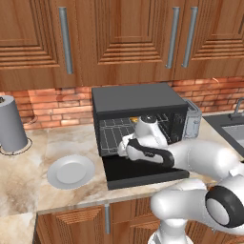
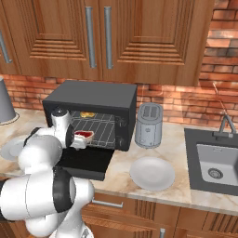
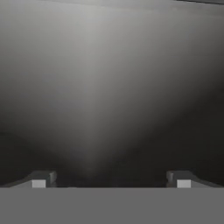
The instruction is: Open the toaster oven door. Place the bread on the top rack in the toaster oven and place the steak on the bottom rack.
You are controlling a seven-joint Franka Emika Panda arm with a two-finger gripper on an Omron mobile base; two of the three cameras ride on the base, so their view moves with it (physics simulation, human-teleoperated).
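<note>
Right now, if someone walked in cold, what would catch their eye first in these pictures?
The big black toaster oven at the back of the counter, with its door dropped flat and the white arm reaching inside. In the right base view a red steak sits at the front of the racks, right beside the hand, and bread lies higher up at the back. The gripper is open, holding nothing. A white plate and silver toaster sit right of the oven.
</note>
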